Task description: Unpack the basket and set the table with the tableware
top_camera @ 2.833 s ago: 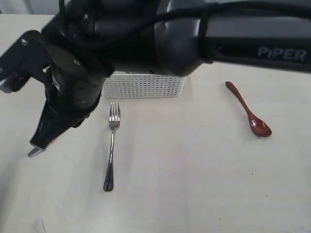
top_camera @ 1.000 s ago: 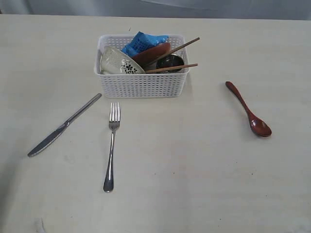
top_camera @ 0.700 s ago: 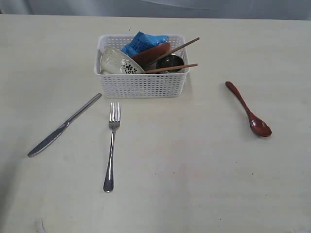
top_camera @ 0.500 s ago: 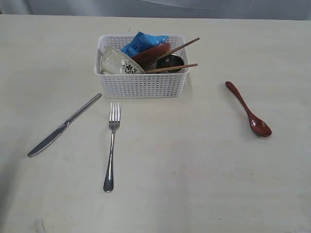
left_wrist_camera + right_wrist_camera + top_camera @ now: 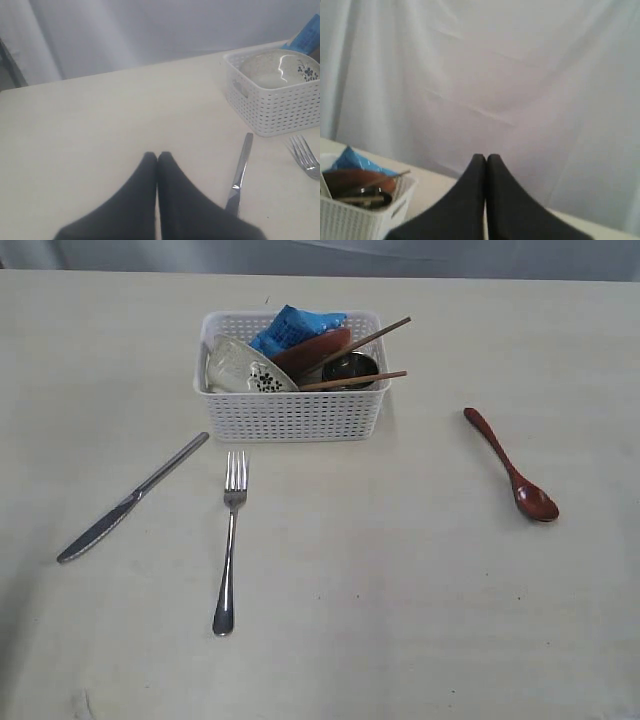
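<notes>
The white basket (image 5: 290, 415) stands at the back middle of the table (image 5: 400, 590). It holds a pale bowl (image 5: 240, 370), a reddish-brown plate (image 5: 310, 348), a steel cup (image 5: 350, 367) and wooden chopsticks (image 5: 355, 380). On the table lie a steel knife (image 5: 130, 498), a fork (image 5: 230, 540) and a dark red spoon (image 5: 512, 465). Neither arm shows in the exterior view. My left gripper (image 5: 157, 155) is shut and empty above the table, beside the knife (image 5: 240, 172). My right gripper (image 5: 486, 157) is shut and empty, raised, facing the curtain.
A blue chip bag (image 5: 293, 325) leans in the basket's back. The basket (image 5: 275, 107) with the bowl (image 5: 277, 70) and the fork's tines (image 5: 306, 157) show in the left wrist view. A pale curtain (image 5: 520, 75) hangs behind the table.
The dark arm that filled the exterior view earlier has gone out of the frame, leaving the knife on the table left of the fork. Over the last second only my right gripper moved.
</notes>
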Available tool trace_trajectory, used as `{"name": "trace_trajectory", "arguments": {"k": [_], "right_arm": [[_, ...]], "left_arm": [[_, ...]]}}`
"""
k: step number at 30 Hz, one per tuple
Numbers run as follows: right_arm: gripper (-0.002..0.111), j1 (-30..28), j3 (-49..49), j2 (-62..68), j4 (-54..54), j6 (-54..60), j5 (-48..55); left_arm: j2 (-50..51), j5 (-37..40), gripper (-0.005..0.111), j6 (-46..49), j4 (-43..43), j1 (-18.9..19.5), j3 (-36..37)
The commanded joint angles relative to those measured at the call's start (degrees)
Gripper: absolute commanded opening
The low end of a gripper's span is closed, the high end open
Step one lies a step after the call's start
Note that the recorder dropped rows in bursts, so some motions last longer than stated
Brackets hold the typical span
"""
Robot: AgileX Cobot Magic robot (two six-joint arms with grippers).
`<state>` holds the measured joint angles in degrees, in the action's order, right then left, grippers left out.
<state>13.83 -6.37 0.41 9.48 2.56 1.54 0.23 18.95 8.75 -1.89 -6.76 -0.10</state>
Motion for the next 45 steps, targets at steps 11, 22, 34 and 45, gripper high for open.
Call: {"name": "trace_trajectory", "arguments": {"k": [11,22,34,45], "right_arm": [[0.000,-7.7,6.4,-0.4,-5.0,-1.3,17.8],[0.000,-7.7,6.4,-0.4,-5.8,-1.3,17.5],[0.000,-7.7,6.4,-0.4,-5.8,-1.3,17.5],[0.000,-7.7,6.4,-0.4,-5.8,-2.2,17.5]], "left_arm": [[-0.2,-0.6,0.000,0.0,0.3,-0.3,0.1],[-0.2,-0.6,0.000,0.0,0.3,-0.3,0.1],[-0.2,-0.6,0.000,0.0,0.3,-0.3,0.1],[-0.2,-0.6,0.000,0.0,1.4,-0.3,0.1]]}}
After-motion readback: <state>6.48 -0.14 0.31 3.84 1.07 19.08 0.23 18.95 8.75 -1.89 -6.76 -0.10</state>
